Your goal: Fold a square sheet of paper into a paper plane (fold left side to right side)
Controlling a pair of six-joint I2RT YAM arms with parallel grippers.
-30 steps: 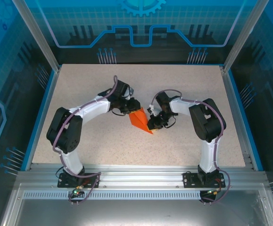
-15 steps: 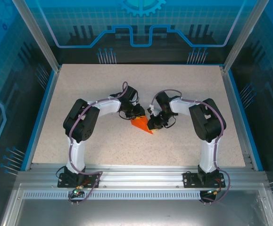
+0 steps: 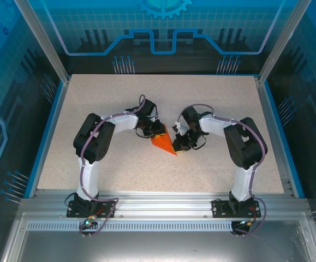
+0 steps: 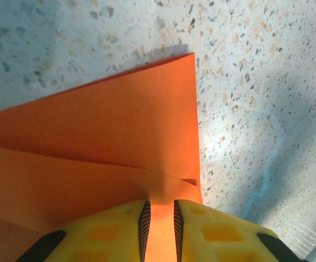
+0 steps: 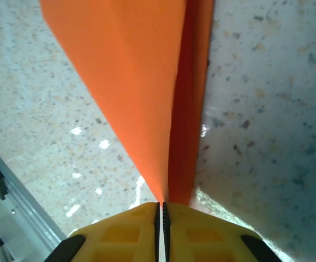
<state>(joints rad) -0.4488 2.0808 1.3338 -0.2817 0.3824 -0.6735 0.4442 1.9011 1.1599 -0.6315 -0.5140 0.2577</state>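
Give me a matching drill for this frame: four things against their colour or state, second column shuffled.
Things:
1. left gripper
2. right gripper
3. folded paper
4. table

Colour or state:
A. speckled beige
B. jaws nearly together over an orange tip
C. orange wedge tapering to a point on its near side
D. jaws a narrow gap apart, orange paper between them

Pairs: 1-D, 2-B, 3-C, 4-A

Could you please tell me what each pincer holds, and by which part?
The right pincer is slightly open over the paper's tip, not gripping it. The left pincer sits over the paper, jaws slightly apart; whether it grips cannot be told.
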